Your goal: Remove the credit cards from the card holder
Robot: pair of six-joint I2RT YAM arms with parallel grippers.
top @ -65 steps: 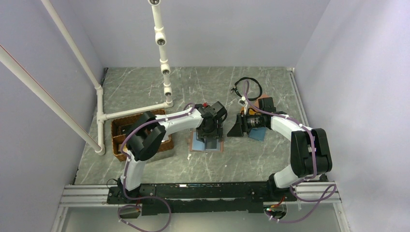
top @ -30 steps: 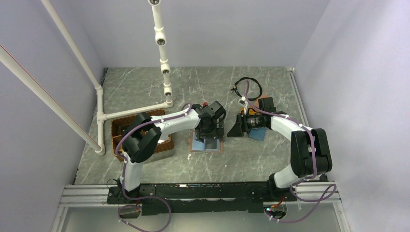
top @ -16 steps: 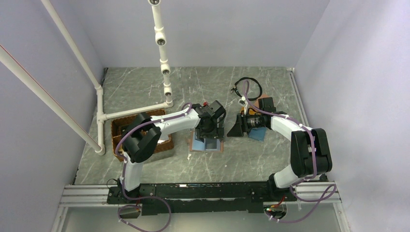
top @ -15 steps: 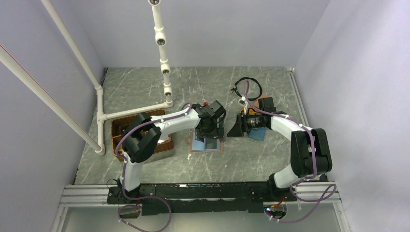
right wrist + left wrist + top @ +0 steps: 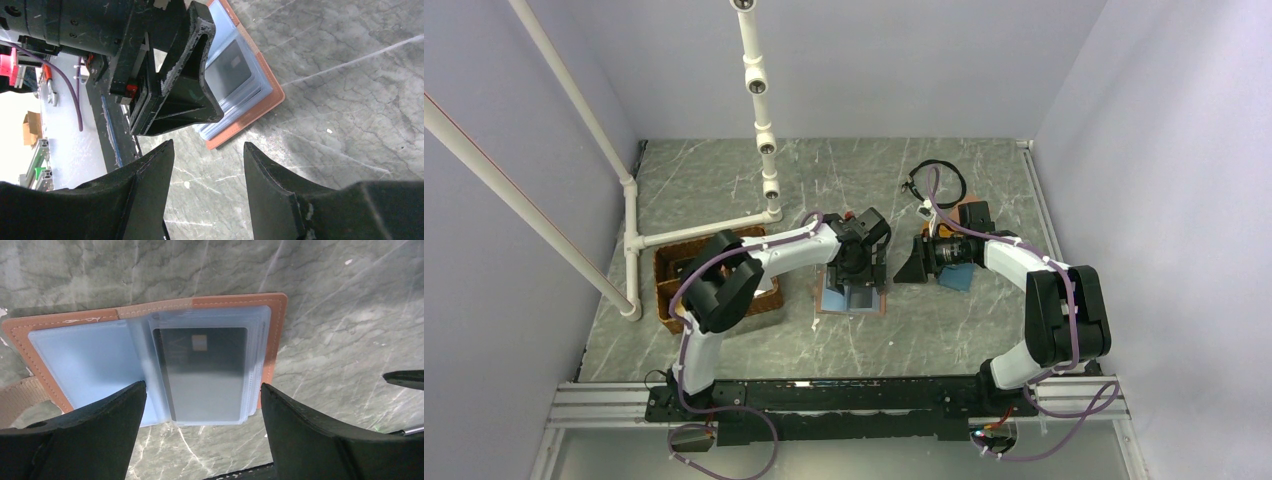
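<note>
Left hand [image 5: 201, 390] is hovering wide open over the unfolded card holder [image 5: 235, 300] on the worktop [image 5: 340, 315]; it should be pinching the 6 o'clock edge of the sleeved credit card [image 5: 207, 375], with the half-open, empty right hand [image 5: 207, 146] at 3 o'clock pinning the cover.

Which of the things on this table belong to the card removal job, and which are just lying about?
Job: card holder, lying open; credit card in its clear sleeve; left end effector, open above it; right end effector, open beside it.
Lying about: wicker basket; white pipe frame; black cable loop.
</note>
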